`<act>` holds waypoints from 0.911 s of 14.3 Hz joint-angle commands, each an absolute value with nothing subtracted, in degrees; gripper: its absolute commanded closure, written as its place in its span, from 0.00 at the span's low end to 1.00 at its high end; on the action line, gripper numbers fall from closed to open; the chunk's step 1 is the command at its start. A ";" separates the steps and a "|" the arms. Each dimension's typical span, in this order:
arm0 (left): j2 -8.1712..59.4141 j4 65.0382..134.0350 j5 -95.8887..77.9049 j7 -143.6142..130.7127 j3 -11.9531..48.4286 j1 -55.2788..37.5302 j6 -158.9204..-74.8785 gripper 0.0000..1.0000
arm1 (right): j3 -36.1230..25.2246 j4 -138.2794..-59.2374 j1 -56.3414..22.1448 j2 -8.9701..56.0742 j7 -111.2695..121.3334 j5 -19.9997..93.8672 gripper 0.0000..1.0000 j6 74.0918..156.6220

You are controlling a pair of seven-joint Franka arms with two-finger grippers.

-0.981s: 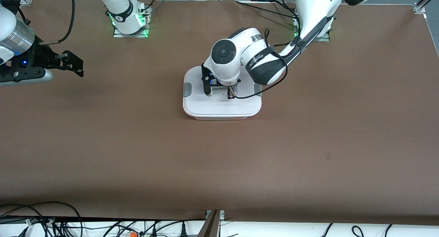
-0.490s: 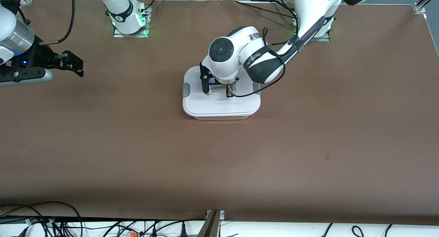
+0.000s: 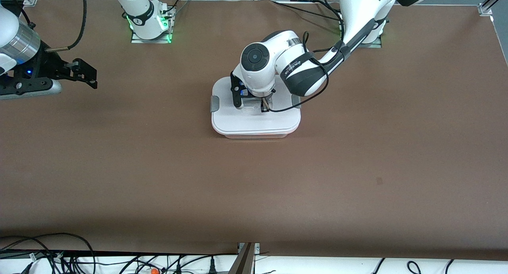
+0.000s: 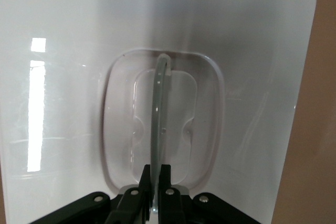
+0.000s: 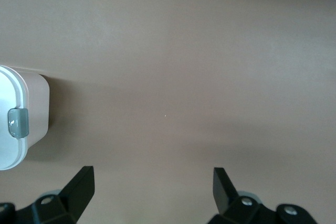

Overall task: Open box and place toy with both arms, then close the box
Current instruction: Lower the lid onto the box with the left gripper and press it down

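Observation:
The box point(image 3: 256, 135), a pinkish translucent tub, stands mid-table under its white lid point(image 3: 256, 121), which has grey side clips point(image 3: 214, 104). My left gripper point(image 3: 254, 103) is over the lid's centre, shut on the clear handle point(image 4: 160, 108); in the left wrist view my left gripper point(image 4: 156, 174) pinches the thin handle edge-on above the lid point(image 4: 68, 35). My right gripper point(image 3: 89, 73) is open and empty, waiting over bare table at the right arm's end. The right wrist view shows it point(image 5: 152, 174) with the box point(image 5: 37, 108) and one clip point(image 5: 18, 123) off to one side. The toy is out of view.
The brown table point(image 3: 254, 186) stretches wide around the box. The arm bases point(image 3: 151, 32) stand at the table's edge farthest from the front camera. Loose cables point(image 3: 59, 258) lie past the table's near edge.
My left gripper, with the lid, has shifted slightly toward the right arm's end; a pinkish rim still shows under the lid's near edge. The right arm has not moved.

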State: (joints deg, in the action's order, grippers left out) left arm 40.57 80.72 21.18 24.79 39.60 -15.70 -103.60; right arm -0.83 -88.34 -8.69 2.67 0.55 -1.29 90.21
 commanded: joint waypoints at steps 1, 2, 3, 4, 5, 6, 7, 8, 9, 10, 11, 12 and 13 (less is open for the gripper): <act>41.31 80.77 21.79 24.78 39.02 -15.47 -104.06 1.00 | -0.35 -87.10 -8.26 3.16 -0.09 -0.44 0.00 89.91; 41.40 80.77 21.97 24.96 38.94 -15.56 -104.15 1.00 | -0.35 -87.10 -8.26 3.16 -0.09 -0.44 0.00 89.91; 41.48 80.77 22.84 26.27 39.02 -15.82 -104.06 1.00 | -0.35 -87.10 -8.26 3.16 -0.09 -0.44 0.00 90.00; 41.40 80.77 23.11 27.32 38.94 -16.17 -104.06 1.00 | -0.35 -87.10 -8.35 3.16 -0.09 -0.44 0.00 90.00; 41.22 80.86 23.12 27.51 39.02 -16.17 -103.80 1.00 | -0.35 -87.10 -8.26 3.16 -0.09 -0.44 0.00 90.00; 40.96 80.77 23.12 27.86 39.02 -16.35 -103.54 1.00 | -0.35 -87.10 -8.35 3.16 -0.09 -0.44 0.00 90.00; 40.87 80.68 23.12 29.51 39.02 -16.35 -103.54 1.00 | -0.35 -87.10 -8.35 3.16 -0.09 -0.44 0.00 90.00; 40.87 80.68 23.12 30.92 39.02 -16.17 -103.54 1.00 | -0.35 -87.01 -8.35 3.16 -0.09 -0.44 0.00 90.00; 40.87 80.68 23.20 31.46 39.02 -15.91 -103.54 1.00 | -0.35 -87.01 -8.35 3.16 -0.09 -0.35 0.00 90.00; 40.87 80.68 23.20 32.25 39.02 -15.82 -103.62 1.00 | -0.35 -87.01 -8.35 3.16 -0.09 0.00 0.00 90.00; 40.87 80.68 23.29 33.04 38.94 -15.73 -103.80 1.00 | -0.35 -87.01 -8.35 3.16 -0.09 0.17 0.00 90.00; 40.78 80.68 23.81 33.31 39.02 -15.56 -103.71 1.00 | -0.35 -87.01 -8.35 3.16 -0.09 0.26 0.00 90.00; 40.78 80.60 23.91 33.48 39.02 -15.38 -103.71 1.00 | -0.35 -87.01 -8.35 3.16 -0.09 0.26 0.00 90.00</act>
State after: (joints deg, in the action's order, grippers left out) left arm 40.58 80.64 21.47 31.30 39.59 -15.67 -103.69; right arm -0.77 -88.34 -8.69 2.67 0.54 -0.58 90.30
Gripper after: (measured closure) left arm 0.925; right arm 0.000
